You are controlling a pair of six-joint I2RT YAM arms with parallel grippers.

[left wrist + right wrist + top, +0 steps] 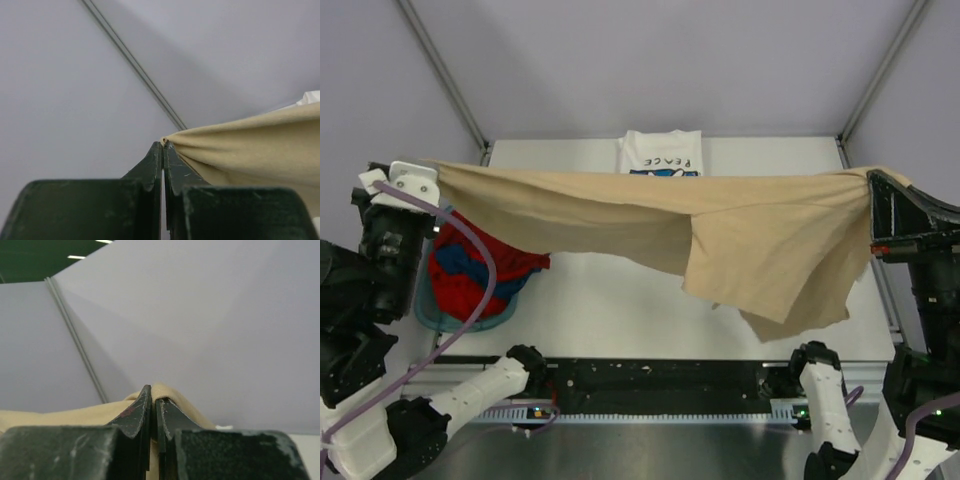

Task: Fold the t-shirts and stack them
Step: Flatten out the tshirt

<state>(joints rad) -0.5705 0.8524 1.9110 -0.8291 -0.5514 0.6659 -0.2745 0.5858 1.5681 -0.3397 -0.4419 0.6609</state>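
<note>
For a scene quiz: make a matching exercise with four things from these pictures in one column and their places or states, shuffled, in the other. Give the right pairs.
Things:
1. tan t-shirt
2. white t-shirt
3. red and blue shirts
4. left gripper

Places or states:
A. folded at the table's far edge
B. heaped in the teal basket
C. stretched in the air between both arms
D. shut on a cloth corner

Pairs: 1-C, 2-A, 3-B, 4-D
</note>
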